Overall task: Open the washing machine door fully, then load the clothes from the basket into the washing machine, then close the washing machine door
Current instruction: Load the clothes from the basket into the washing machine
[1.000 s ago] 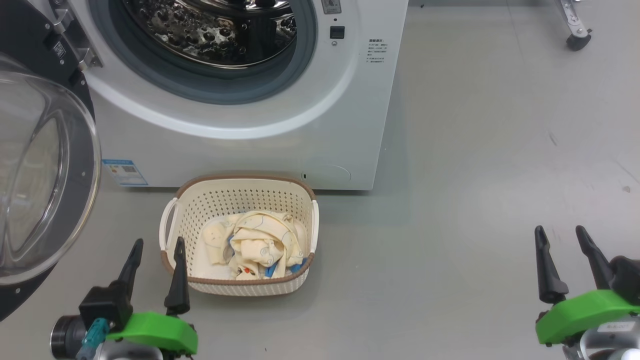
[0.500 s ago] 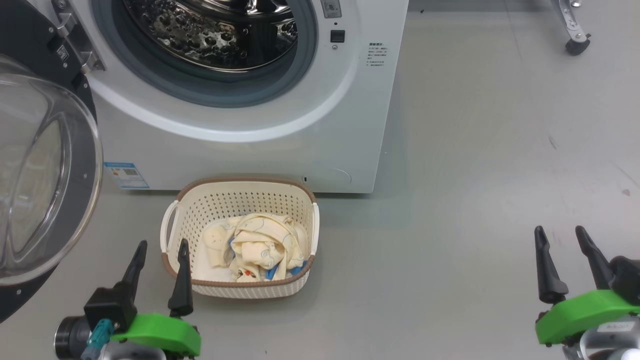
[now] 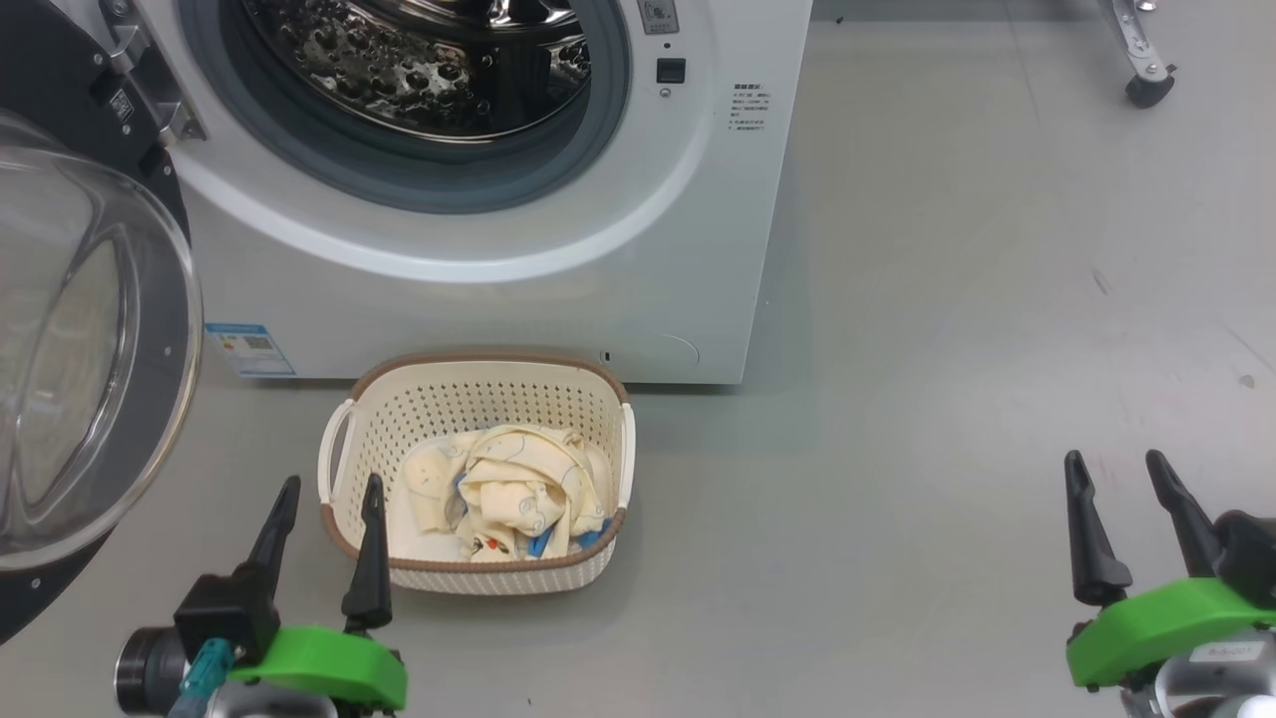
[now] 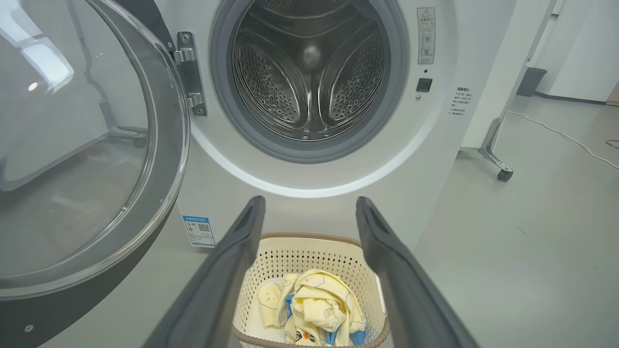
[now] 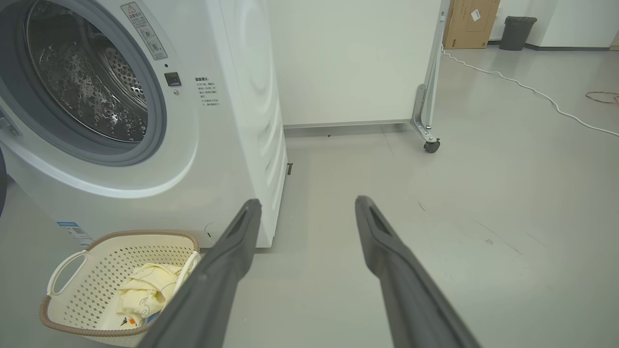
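The white washing machine (image 3: 638, 249) stands ahead with its steel drum bare. Its washing machine door (image 3: 90, 379) hangs swung open at the left, clear glass bowl bulging toward me. On the floor before the machine sits the cream basket (image 3: 478, 371), holding the cream-yellow clothes (image 3: 518, 489) with blue patches. My left gripper (image 3: 331, 486) is open just left of the basket's near left corner, nothing between its fingers; the left wrist view looks over the basket (image 4: 309, 244) and clothes (image 4: 319, 309) into the drum. My right gripper (image 3: 1112, 461) is open far to the right, above bare floor.
A wheeled metal leg (image 3: 1146, 80) of a white panel stands behind and right of the machine. A white cable (image 5: 527, 89) runs across the grey floor farther back, near a dark bin (image 5: 517, 33) and a cardboard box (image 5: 471, 23).
My left gripper has crept a little to the right, toward the basket's near left corner. The head view shifted slightly. The right gripper and the clothes have stayed put.
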{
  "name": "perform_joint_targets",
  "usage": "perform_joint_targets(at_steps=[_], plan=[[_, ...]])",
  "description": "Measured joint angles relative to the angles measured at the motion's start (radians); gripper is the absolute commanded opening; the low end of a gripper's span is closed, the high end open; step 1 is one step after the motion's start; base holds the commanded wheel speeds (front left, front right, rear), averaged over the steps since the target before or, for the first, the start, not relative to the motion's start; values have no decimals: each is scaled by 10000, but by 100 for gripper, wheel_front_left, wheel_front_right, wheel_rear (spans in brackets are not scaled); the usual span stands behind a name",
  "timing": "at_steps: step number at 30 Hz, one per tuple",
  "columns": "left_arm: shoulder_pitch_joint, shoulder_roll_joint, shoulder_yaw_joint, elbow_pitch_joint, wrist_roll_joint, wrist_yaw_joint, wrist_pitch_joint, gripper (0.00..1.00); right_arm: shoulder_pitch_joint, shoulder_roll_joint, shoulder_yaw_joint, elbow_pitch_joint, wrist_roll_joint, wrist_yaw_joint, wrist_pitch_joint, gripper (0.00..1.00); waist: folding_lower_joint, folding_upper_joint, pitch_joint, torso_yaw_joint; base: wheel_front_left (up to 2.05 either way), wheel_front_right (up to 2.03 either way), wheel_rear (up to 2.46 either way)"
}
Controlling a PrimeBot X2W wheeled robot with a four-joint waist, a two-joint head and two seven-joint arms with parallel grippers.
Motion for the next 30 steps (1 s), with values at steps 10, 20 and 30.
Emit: perform_joint_targets(at_steps=[10, 20, 30], plan=[[-22, 44, -111, -38, -2, 4, -59, 100, 21, 0, 15, 4, 2, 0, 0, 100, -1, 0, 33, -27, 152, -152, 0], [-75, 58, -155, -42, -84, 6, -59, 100, 13, 0, 15, 2, 12, 0, 0, 100, 0, 0, 33, -1, 157, -156, -2], [-87, 86, -221, -94, -247, 8, -58, 100, -5, -2, 23, 6, 12, 0, -2, 100, -1, 0, 125, 28, 30, -30, 0]])
